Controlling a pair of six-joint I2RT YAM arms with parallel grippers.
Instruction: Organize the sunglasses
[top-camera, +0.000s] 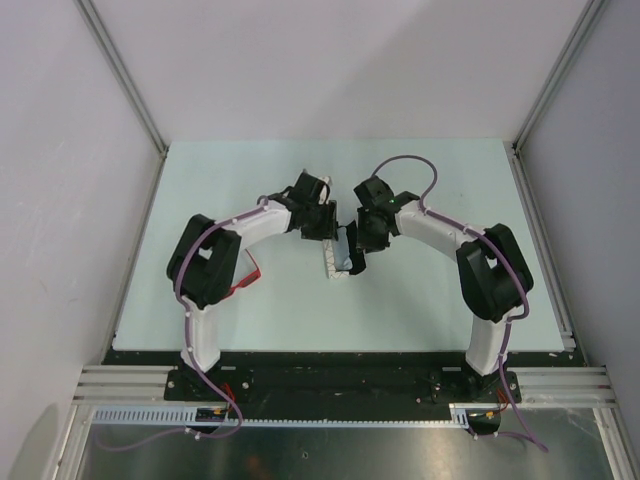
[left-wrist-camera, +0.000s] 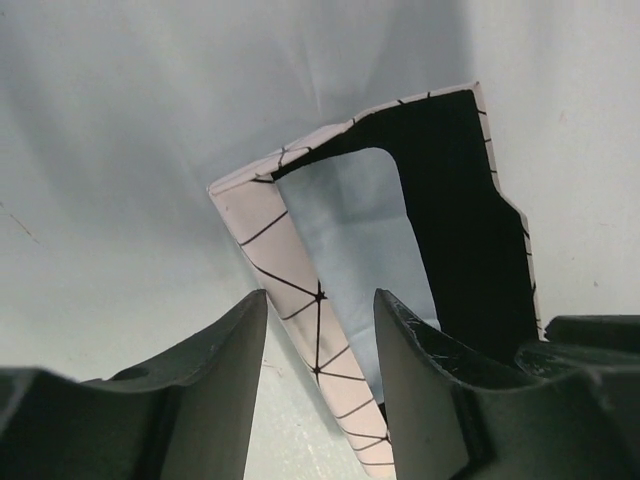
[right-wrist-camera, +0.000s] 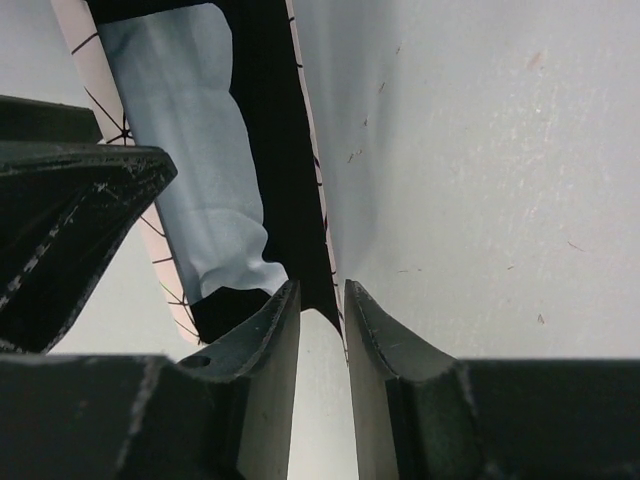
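Note:
The white line-patterned case (top-camera: 333, 266) lies open mid-table, showing its black lining (right-wrist-camera: 272, 150) and a light-blue cloth (left-wrist-camera: 350, 230) inside. My left gripper (left-wrist-camera: 320, 300) is open, and its fingers straddle the case's patterned left wall (left-wrist-camera: 270, 230) with a gap on the left side. My right gripper (right-wrist-camera: 320, 290) stands narrowly open around the end of the case's thin right wall. In the top view both grippers, left (top-camera: 330, 238) and right (top-camera: 357, 258), meet over the case. The red sunglasses (top-camera: 245, 280) lie on the table by the left arm's elbow, partly hidden by it.
The pale table (top-camera: 430, 310) is bordered by metal rails at the sides (top-camera: 540, 240) and a black base strip at the near edge. White walls enclose the back and sides. The right arm's purple cable (top-camera: 415, 165) loops above its wrist.

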